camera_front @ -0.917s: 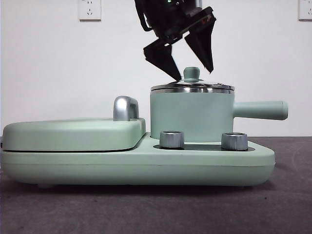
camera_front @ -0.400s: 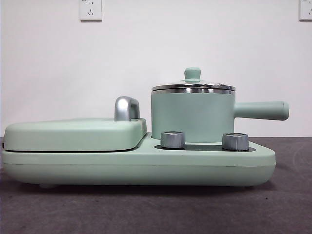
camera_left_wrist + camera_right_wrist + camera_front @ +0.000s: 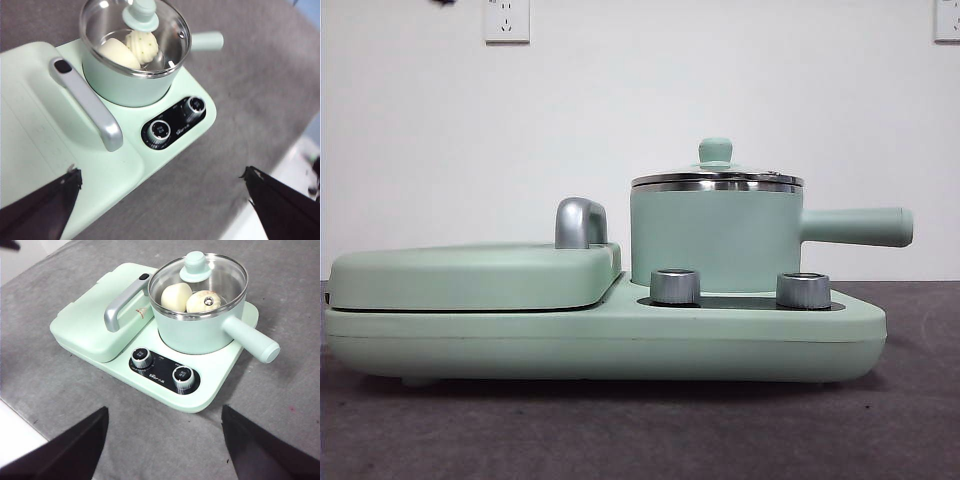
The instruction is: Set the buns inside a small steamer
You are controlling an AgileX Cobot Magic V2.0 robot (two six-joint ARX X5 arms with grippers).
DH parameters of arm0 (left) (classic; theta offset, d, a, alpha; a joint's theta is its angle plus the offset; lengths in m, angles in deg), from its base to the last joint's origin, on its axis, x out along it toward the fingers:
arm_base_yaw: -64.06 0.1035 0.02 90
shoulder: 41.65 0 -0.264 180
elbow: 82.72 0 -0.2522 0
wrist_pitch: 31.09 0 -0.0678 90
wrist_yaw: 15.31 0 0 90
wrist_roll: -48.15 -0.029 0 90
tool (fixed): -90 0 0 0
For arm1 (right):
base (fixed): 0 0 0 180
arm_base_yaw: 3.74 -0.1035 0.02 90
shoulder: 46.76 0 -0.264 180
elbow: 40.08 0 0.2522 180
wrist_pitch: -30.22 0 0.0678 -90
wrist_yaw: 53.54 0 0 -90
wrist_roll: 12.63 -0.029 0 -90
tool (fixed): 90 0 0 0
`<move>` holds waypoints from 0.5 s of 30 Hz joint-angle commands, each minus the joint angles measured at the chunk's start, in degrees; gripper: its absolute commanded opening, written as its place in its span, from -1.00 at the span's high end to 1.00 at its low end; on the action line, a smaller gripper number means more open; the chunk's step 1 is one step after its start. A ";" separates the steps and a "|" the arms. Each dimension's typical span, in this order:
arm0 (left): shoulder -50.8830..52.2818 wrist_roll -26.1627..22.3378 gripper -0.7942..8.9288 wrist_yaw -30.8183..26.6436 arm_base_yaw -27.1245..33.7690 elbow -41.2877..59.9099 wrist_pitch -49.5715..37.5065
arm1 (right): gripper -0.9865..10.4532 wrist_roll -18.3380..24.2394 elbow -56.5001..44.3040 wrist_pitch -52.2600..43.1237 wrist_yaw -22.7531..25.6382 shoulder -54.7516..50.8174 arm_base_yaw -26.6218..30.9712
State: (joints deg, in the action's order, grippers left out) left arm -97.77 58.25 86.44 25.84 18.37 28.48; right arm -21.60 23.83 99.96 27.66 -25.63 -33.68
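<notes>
Gone from above the lid (image 3: 716, 178) is the dark claw; left claw (image 3: 165, 200) and right claw (image 3: 165, 440) hang wide open, empty; both buns (image 3: 189, 298) sit inside the small steamer (image 3: 715, 238) on the right; a careless returning arm could knock its handle (image 3: 855, 226).

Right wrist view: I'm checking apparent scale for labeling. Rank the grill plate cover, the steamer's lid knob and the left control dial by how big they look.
1. grill plate cover, by far the largest.
2. steamer's lid knob.
3. left control dial, only slightly smaller than the knob; it sits nearer the camera, so true sizes stay unsure.

Both claws (image 3: 160, 200) (image 3: 165, 440) agape, aloft.
</notes>
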 commanded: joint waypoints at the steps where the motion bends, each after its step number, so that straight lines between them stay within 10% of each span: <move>1: 3.69 7.19 -0.25 -1.81 -0.42 8.15 -6.10 | 0.21 0.70 0.37 -1.36 0.24 0.13 -0.31; 4: 6.10 7.52 -0.07 -4.07 -0.44 11.56 -6.32 | 0.21 0.70 0.37 -2.05 0.22 0.11 -0.31; 7: 6.16 7.23 0.76 -4.48 -0.44 11.74 -5.11 | 0.44 0.74 0.37 -2.45 0.22 0.13 -0.31; 9: 6.12 7.28 0.81 -4.48 -0.42 11.74 -5.46 | 0.81 1.14 0.37 -2.49 0.28 0.13 -0.31; 15: 6.12 7.37 0.79 -4.46 -0.44 11.74 -5.55 | 0.79 1.07 0.42 -2.86 0.74 0.07 -0.31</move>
State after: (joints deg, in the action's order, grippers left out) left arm -91.39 65.62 82.09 25.84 31.07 23.38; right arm -20.97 23.83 97.80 28.30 -25.63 -33.68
